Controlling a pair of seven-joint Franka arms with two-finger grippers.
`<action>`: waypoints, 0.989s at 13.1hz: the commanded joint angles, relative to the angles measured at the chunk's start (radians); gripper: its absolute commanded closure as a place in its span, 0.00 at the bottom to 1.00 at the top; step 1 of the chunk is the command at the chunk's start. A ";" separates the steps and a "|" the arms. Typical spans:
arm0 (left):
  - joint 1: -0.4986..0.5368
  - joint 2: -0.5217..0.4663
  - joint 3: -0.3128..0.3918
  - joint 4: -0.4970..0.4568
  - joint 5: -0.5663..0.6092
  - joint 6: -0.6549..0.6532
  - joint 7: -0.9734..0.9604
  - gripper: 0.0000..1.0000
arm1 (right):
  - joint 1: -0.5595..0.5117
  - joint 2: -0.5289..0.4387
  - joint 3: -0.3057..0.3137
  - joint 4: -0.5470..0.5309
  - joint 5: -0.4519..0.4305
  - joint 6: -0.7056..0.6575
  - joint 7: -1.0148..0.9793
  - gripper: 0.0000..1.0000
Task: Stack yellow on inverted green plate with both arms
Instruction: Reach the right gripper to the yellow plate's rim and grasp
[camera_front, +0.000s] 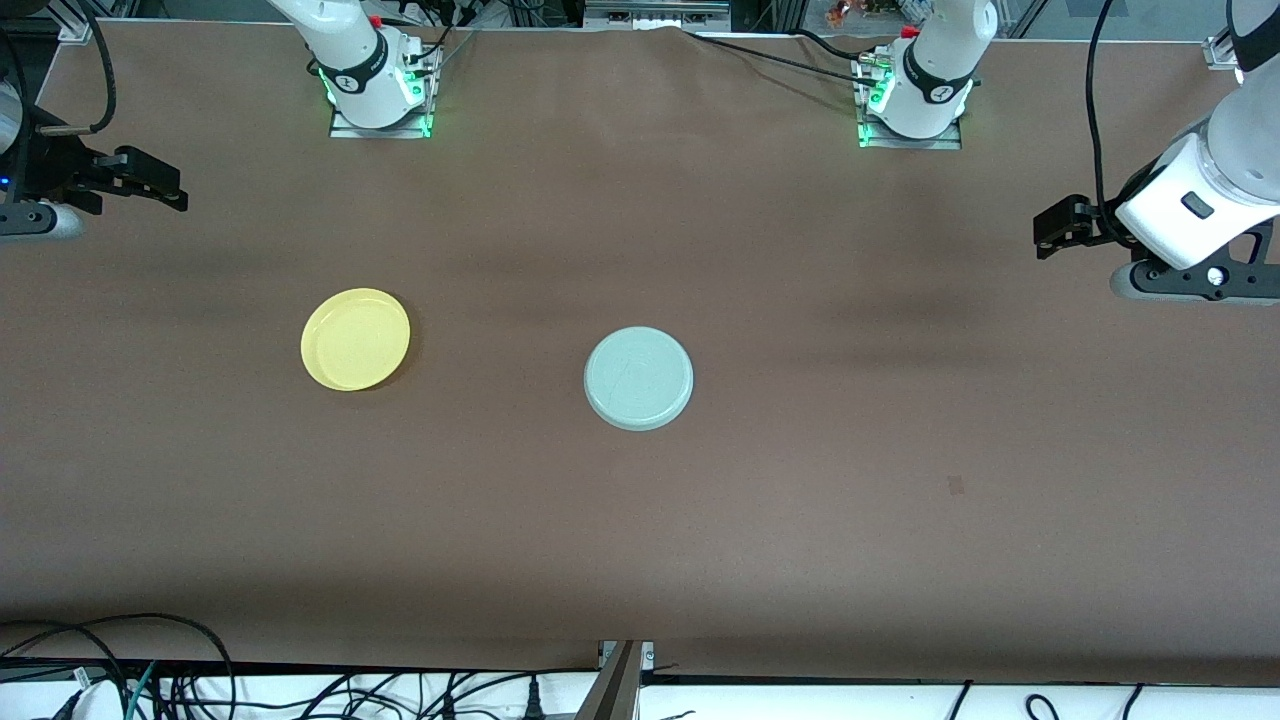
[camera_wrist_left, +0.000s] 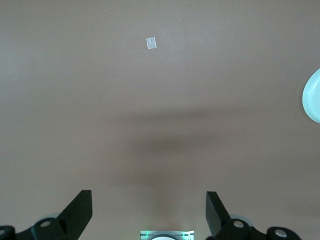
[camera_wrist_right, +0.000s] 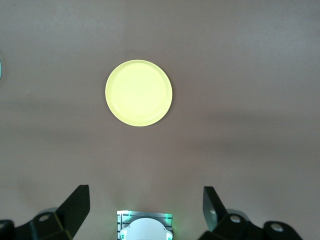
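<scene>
Two plates lie well apart on the brown table (camera_front: 640, 540). The yellow plate (camera_front: 355, 339) sits rim-up toward the right arm's end of the table, and its shallow inside faces upward. The green plate (camera_front: 638, 378) rests near the middle of the table, slightly nearer to the front camera than the yellow one, and it lies upside down with its flat smooth underside on top. Neither plate touches anything but the table.

Both arms wait at the ends of the table, raised above it. The right claw (camera_front: 165, 190) hangs over the right arm's end, its two black fingers (camera_wrist_right: 75, 205) spread wide with nothing between them; its wrist view looks down on the yellow plate (camera_wrist_right: 139, 93), with a sliver of the green plate (camera_wrist_right: 1, 67) at the frame's edge. The left claw (camera_front: 1050, 228) hangs over the left arm's end, likewise wide open and empty, its fingers (camera_wrist_left: 80, 210) parted over bare table. Its wrist view catches only an edge of the green plate (camera_wrist_left: 314, 96) and a small pale square mark (camera_wrist_left: 151, 43) on the table surface.
</scene>
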 joint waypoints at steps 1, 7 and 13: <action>-0.012 -0.053 0.064 -0.039 -0.053 0.021 0.031 0.00 | -0.001 0.010 0.002 0.016 -0.027 -0.020 -0.002 0.00; -0.412 -0.183 0.539 -0.207 -0.128 0.079 0.112 0.00 | -0.009 0.163 -0.007 -0.060 -0.029 0.052 0.007 0.00; -0.425 -0.202 0.557 -0.238 -0.119 0.110 0.146 0.00 | -0.012 0.322 -0.067 -0.283 0.097 0.501 0.010 0.00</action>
